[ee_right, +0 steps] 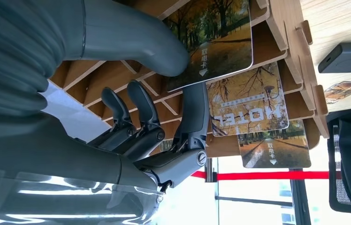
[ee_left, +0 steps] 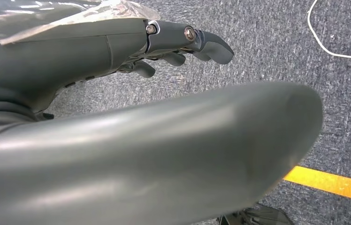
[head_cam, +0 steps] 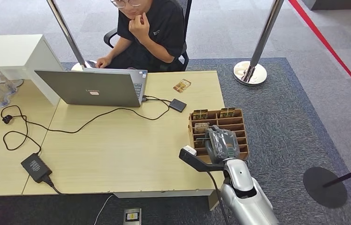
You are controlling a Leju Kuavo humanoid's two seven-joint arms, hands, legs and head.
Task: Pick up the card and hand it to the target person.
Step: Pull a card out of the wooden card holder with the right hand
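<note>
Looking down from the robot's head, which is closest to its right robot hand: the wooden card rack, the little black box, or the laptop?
From the right robot hand:
1. Wooden card rack, directly beneath it.
2. Little black box, beyond, toward the person.
3. Laptop, farthest, across the table.

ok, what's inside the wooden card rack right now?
The wooden card rack holds autumn-print cards upright in its slots; two cards stand at the far row. The right robot hand pinches one card; the nearer slots are covered by it.

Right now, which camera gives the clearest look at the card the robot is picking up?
The right wrist view: the card appears large, pinched between the right hand's thumb and a finger over the wooden card rack. In the head view the hand covers that spot. The left wrist view looks at carpet.
</note>
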